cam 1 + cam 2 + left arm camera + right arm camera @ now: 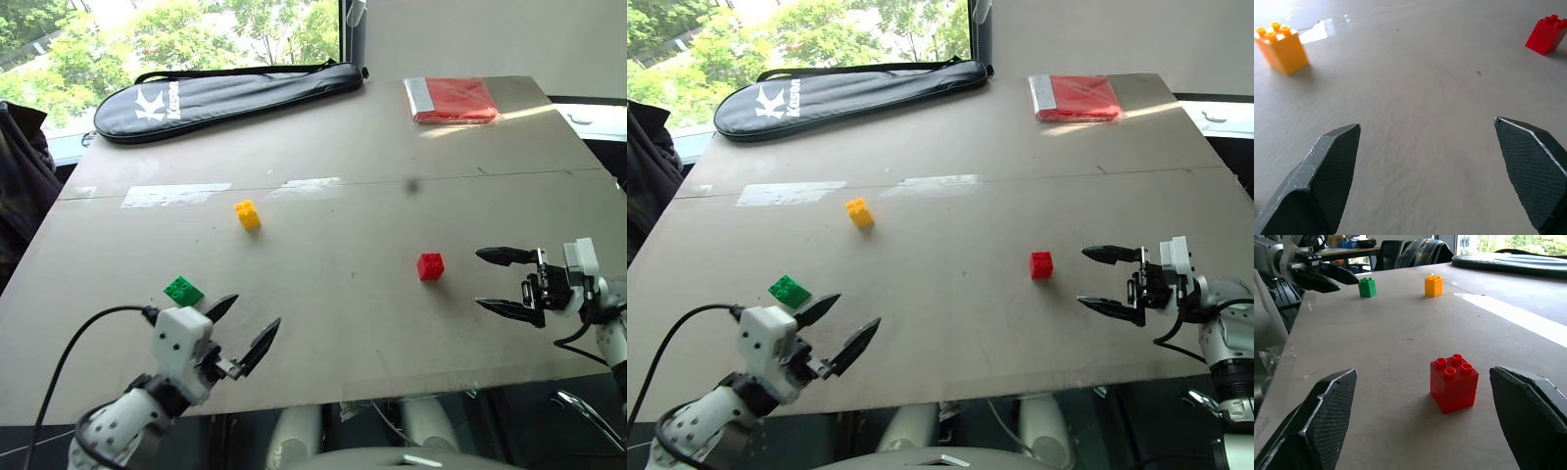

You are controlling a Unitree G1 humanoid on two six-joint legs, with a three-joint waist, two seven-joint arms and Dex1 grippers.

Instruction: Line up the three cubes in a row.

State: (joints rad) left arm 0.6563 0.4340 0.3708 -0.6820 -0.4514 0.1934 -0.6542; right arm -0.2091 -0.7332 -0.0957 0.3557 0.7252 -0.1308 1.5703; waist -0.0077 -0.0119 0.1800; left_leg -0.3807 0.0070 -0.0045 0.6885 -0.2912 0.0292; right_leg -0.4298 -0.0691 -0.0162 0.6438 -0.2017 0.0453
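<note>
Left gripper (243, 328) spread wide and empty, hovering over the near left edge of the table (343, 323), fingers aimed forward and toward the right. Just beyond and to the outer side of its fingers, a green cube (183, 291) resting on the board, just clear of the wrist block. Farther ahead, well apart, a yellow cube (248, 214), studs up. Off toward the other arm, a red cube (430, 266).

Right gripper (496, 281) likewise spread wide and holding nothing, level, pointing leftward across the table, at the near right edge. Red cube a short way beyond its fingertips, between them but nearer the right finger in the right wrist view, not touched. Green and yellow cubes far past it. No straight row among the three: green near, yellow far, red off to the right.

Under both grippers, a pale grey-brown board, matt, with a seam running across the middle and a glossy bright patch (174, 195) along it. At the far edge, a long black racket bag (225, 95) on the left and a flat red packet (453, 100) on the right. Beyond the table, a window with green trees (147, 34), and a plain pale wall (490, 34) behind the right far corner.
</note>
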